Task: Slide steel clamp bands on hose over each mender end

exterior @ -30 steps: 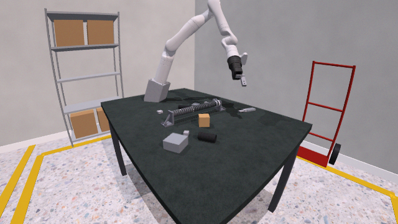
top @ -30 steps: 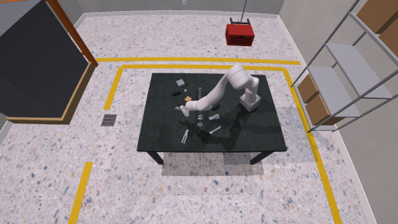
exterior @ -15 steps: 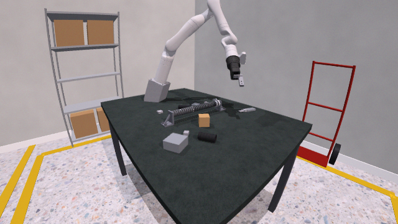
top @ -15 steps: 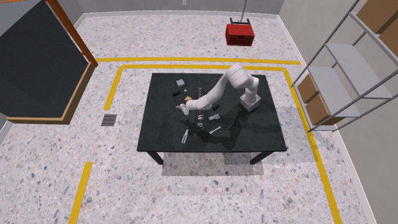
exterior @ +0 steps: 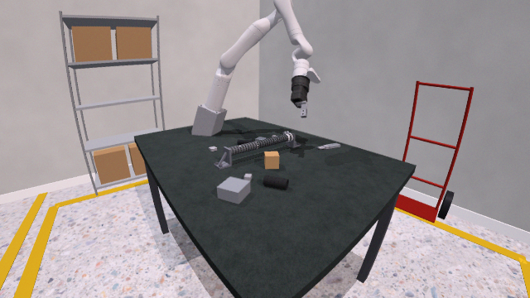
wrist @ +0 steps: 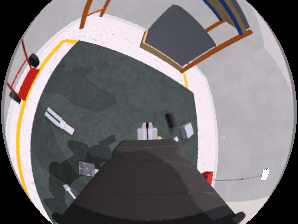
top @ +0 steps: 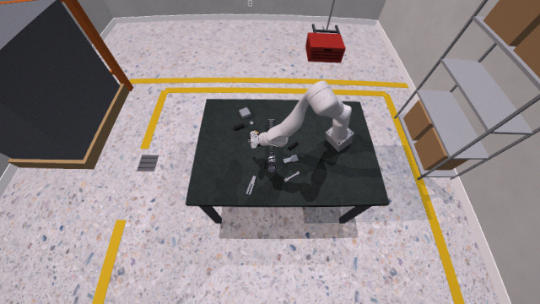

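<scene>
Hose (exterior: 260,144) on table (exterior: 331,199), in front of arm base (exterior: 199,128). Box (exterior: 272,160), cylinder (exterior: 276,182), block (exterior: 233,189) nearer the front edge. Shelf rack (exterior: 65,62) behind, cart (exterior: 418,120) right.
</scene>
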Available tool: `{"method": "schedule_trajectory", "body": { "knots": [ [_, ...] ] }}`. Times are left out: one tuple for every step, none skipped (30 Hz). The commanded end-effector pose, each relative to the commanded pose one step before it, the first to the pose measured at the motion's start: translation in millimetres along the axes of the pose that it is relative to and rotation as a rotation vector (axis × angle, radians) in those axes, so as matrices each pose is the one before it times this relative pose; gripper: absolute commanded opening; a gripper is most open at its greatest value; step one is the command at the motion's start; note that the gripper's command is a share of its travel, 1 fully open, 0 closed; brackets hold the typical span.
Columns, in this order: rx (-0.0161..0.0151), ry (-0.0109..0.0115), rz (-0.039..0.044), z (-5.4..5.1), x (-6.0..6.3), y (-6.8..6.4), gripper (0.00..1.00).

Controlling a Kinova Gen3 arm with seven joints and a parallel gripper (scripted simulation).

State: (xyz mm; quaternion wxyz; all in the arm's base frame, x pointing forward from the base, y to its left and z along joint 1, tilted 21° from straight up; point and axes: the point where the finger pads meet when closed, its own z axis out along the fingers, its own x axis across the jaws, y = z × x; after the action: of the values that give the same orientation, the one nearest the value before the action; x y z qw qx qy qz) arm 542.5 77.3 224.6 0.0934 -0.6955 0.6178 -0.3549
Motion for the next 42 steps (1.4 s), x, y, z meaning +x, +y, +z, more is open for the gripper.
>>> {"method": "schedule_trajectory", "body": {
  "knots": [
    [-0.05639, -0.01379, 0.10409, 1.41, 11.18, 10.87, 0.00],
    [-0.01796, -0.00579, 0.04488, 0.56, 1.41, 5.63, 0.00],
    [-0.01786, -0.00567, 0.04470, 0.53, 1.42, 5.50, 0.00],
    [-0.01776, -0.00556, 0.04448, 0.50, 1.43, 5.38, 0.00],
    [-0.01765, -0.00544, 0.04424, 0.47, 1.42, 5.26, 0.00],
    [-0.01753, -0.00533, 0.04396, 0.44, 1.42, 5.14, 0.00],
    [-0.01739, -0.00521, 0.04365, 0.41, 1.40, 5.02, 0.00],
    [-0.01725, -0.00510, 0.04331, 0.37, 1.39, 4.90, 0.00],
    [-0.01710, -0.00499, 0.04295, 0.34, 1.36, 4.78, 0.00],
    [-0.01694, -0.00488, 0.04255, 0.31, 1.34, 4.66, 0.00],
    [-0.01677, -0.00477, 0.04213, 0.28, 1.31, 4.55, 0.00],
    [-0.01660, -0.00467, 0.04167, 0.24, 1.27, 4.43, 0.00],
    [-0.01641, -0.00456, 0.04119, 0.21, 1.23, 4.32, 0.00],
    [-0.01622, -0.00446, 0.04068, 0.18, 1.19, 4.21, 0.00],
    [-0.01601, -0.00435, 0.04015, 0.15, 1.15, 4.11, 0.00],
    [0.00000, 0.00000, 0.00000, 0.00, 0.00, 0.00, 0.00],
    [0.00000, 0.00000, 0.00000, 0.00, 0.00, 0.00, 0.00],
    [-0.01580, -0.00425, 0.03959, 0.12, 1.11, 4.00, 0.00],
    [-0.01559, -0.00414, 0.03900, 0.09, 1.06, 3.90, 0.00],
    [-0.01536, -0.00404, 0.03839, 0.06, 1.01, 3.80, 0.00],
    [-0.01513, -0.00394, 0.03776, 0.03, 0.97, 3.70, 0.00],
    [-0.01489, -0.00384, 0.03710, 0.00, 0.92, 3.61, 0.00],
    [-0.01464, -0.00374, 0.03642, -0.02, 0.87, 3.52, 0.00],
    [-0.01438, -0.00363, 0.03572, -0.05, 0.82, 3.43, 0.00],
    [-0.01412, -0.00353, 0.03500, -0.07, 0.77, 3.34, 0.00],
    [-0.01385, -0.00343, 0.03426, -0.09, 0.72, 3.25, 0.00],
    [-0.01357, -0.00333, 0.03350, -0.11, 0.68, 3.16, 0.00],
    [-0.01329, -0.00323, 0.03272, -0.13, 0.63, 3.08, 0.00],
    [-0.01299, -0.00313, 0.03193, -0.15, 0.59, 3.00, 0.00],
    [-0.01270, -0.00303, 0.03113, -0.16, 0.55, 2.92, 0.00],
    [-0.01239, -0.00292, 0.03030, -0.18, 0.50, 2.83, 0.00],
    [-0.01208, -0.00282, 0.02947, -0.19, 0.47, 2.75, 0.00],
    [0.00000, 0.00000, 0.00000, 0.00, 0.00, 0.00, 0.00],
    [0.00000, 0.00000, 0.00000, 0.00, 0.00, 0.00, 0.00],
    [-0.01176, -0.00272, 0.02862, -0.20, 0.43, 2.67, 0.00],
    [-0.01144, -0.00262, 0.02776, -0.21, 0.39, 2.59, 0.00],
    [-0.01111, -0.00252, 0.02690, -0.22, 0.36, 2.52, 0.00],
    [-0.01078, -0.00243, 0.02602, -0.22, 0.33, 2.44, 0.00],
    [-0.01044, -0.00233, 0.02514, -0.23, 0.30, 2.36, 0.00],
    [-0.01009, -0.00223, 0.02425, -0.23, 0.27, 2.28, 0.00],
    [-0.00974, -0.00213, 0.02335, -0.23, 0.24, 2.20, 0.00],
    [-0.00939, -0.00204, 0.02245, -0.23, 0.22, 2.12, 0.00]
  ]
}}
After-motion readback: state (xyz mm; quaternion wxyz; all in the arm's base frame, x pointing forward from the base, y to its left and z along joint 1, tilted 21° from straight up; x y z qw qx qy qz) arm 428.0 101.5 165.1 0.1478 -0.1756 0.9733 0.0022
